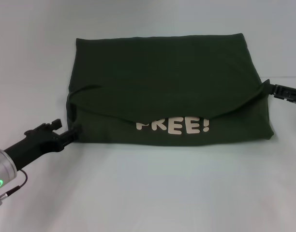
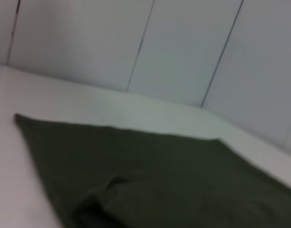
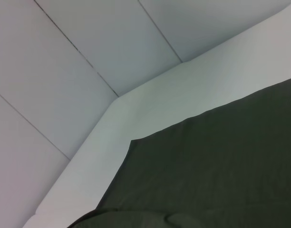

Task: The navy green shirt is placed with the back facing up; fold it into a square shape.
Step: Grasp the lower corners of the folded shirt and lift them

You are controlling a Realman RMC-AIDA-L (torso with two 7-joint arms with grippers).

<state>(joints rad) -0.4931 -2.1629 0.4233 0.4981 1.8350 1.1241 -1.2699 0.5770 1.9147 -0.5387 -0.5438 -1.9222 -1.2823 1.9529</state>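
The navy green shirt (image 1: pixel 167 72) lies folded into a wide rectangle on the white table (image 1: pixel 148 193). Its upper layer is folded forward as a curved flap. Cream "FREE!" lettering (image 1: pixel 179 126) shows partly below the flap. My left gripper (image 1: pixel 76 132) touches the shirt's near left edge. My right gripper (image 1: pixel 270 89) is at the right edge, shut on the flap's pointed corner. The shirt also shows in the left wrist view (image 2: pixel 174 180) and the right wrist view (image 3: pixel 221 171); neither shows any fingers.
The white table runs wide in front of the shirt and to both sides. White panelled walls (image 3: pixel 88 57) stand behind the table's far edge (image 2: pixel 150 102).
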